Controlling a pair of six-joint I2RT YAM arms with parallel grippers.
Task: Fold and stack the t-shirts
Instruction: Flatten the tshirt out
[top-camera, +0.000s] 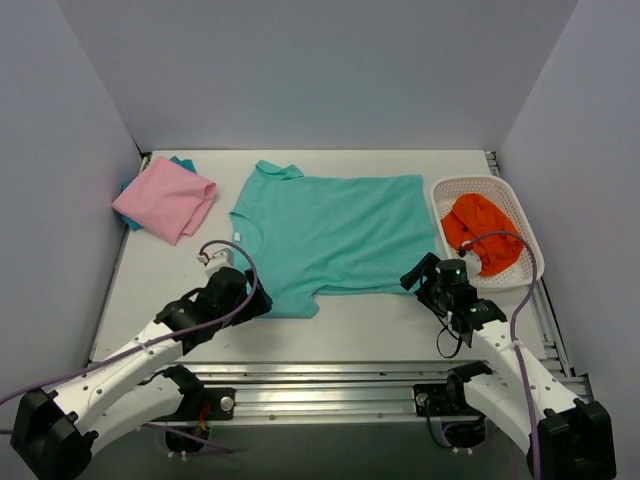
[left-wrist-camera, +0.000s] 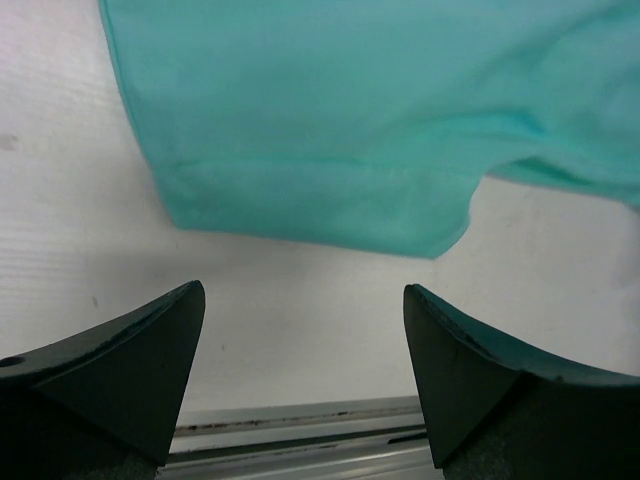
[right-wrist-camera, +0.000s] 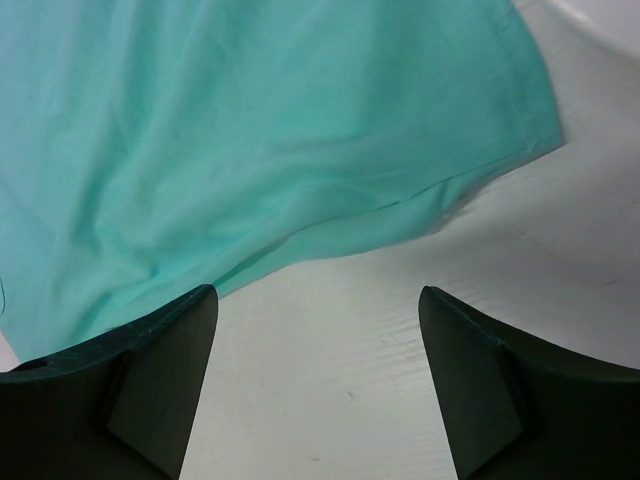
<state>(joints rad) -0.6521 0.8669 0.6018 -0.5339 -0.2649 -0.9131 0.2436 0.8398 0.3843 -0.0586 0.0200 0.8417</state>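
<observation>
A large mint-teal t-shirt (top-camera: 330, 235) lies spread flat in the middle of the table. A pink t-shirt (top-camera: 165, 198) lies folded at the back left. An orange shirt (top-camera: 480, 235) lies in the basket. My left gripper (top-camera: 252, 302) is open and empty beside the teal shirt's near sleeve. In the left wrist view (left-wrist-camera: 300, 290) bare table lies between the fingers, with the sleeve (left-wrist-camera: 320, 190) just ahead. My right gripper (top-camera: 418, 275) is open and empty at the shirt's near right hem corner. In the right wrist view (right-wrist-camera: 315, 290) the hem (right-wrist-camera: 250, 130) lies ahead of the fingers.
A white plastic lattice basket (top-camera: 440, 190) stands at the right, beside the teal shirt. A bit of teal cloth (top-camera: 183, 161) pokes out from under the pink shirt. Metal rails (top-camera: 330, 375) run along the table's near edge. Grey walls close in the back and sides.
</observation>
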